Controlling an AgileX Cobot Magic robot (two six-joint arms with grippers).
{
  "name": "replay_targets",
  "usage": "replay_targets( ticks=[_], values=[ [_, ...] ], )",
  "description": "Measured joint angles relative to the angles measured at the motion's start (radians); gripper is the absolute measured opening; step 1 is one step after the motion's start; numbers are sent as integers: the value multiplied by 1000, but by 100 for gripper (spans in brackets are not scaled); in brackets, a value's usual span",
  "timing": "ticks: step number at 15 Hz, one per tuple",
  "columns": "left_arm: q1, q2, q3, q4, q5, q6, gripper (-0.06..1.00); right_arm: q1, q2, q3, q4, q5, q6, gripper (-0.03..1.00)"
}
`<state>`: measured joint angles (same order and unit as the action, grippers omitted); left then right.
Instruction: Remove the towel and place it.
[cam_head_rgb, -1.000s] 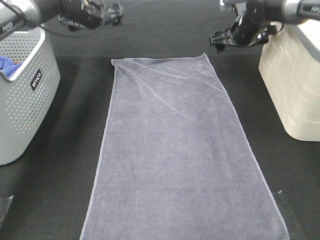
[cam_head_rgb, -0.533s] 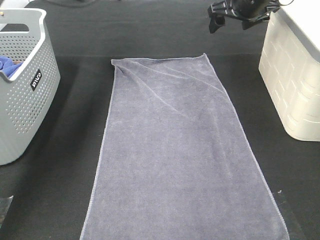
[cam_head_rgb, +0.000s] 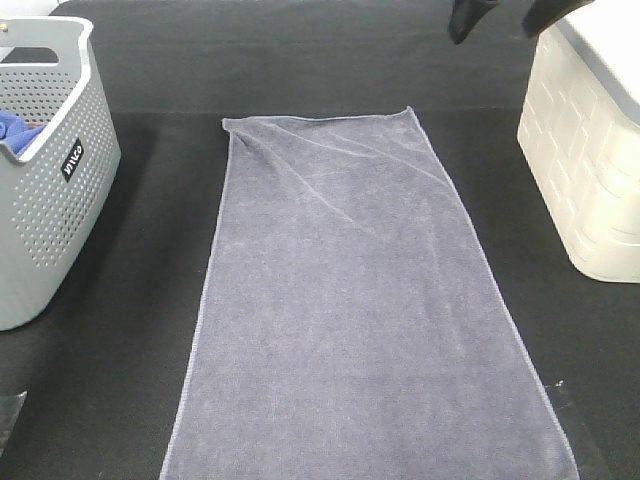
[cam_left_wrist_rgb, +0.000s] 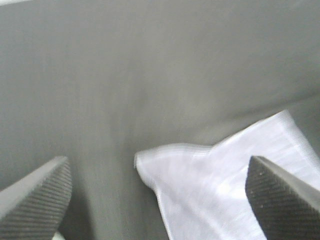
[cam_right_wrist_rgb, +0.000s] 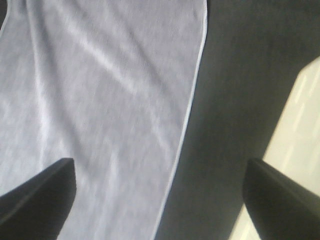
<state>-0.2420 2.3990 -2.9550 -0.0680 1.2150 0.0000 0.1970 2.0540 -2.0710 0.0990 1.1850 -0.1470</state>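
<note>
The grey-lavender towel (cam_head_rgb: 365, 300) lies spread flat and lengthwise down the middle of the black tabletop (cam_head_rgb: 120, 400), its far hem straight across and a few soft diagonal creases running from the far left corner toward the centre; its near end runs out of the high view. To the left of it, well apart, stands a perforated grey basket (cam_head_rgb: 50, 190) with a bright blue cloth (cam_head_rgb: 15, 128) showing inside. On the right, also apart from the towel, sits a cream-coloured bin (cam_head_rgb: 585, 160) with a brick-like pattern on its wall. The right gripper (cam_right_wrist_rgb: 160, 195) hangs above the tabletop near the towel's far right corner, its jaws spread wide and holding nothing; in the high view only its dark tips show at the top edge by the cream bin. The left gripper (cam_left_wrist_rgb: 160, 200) is out of the high view; its wrist camera shows both jaws spread wide, empty, raised above the dark surface with one corner of the towel visible between them below.
</note>
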Motion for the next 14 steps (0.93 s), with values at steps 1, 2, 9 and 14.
replay_targets(
  ticks=[1,2,9,14],
  values=[
    [0,-40,0,-9,0,17,89,0,-20,0,-4,22,0,85],
    [0,-73,-1,-10,-1,23,89,0,-42,0,-6,23,1,85],
    [0,-267,180,7,0,26,89,0,-319,231,-6,29,72,85],
    [0,-651,890,68,2,21,89,0,-565,507,-6,32,94,85]
  ],
)
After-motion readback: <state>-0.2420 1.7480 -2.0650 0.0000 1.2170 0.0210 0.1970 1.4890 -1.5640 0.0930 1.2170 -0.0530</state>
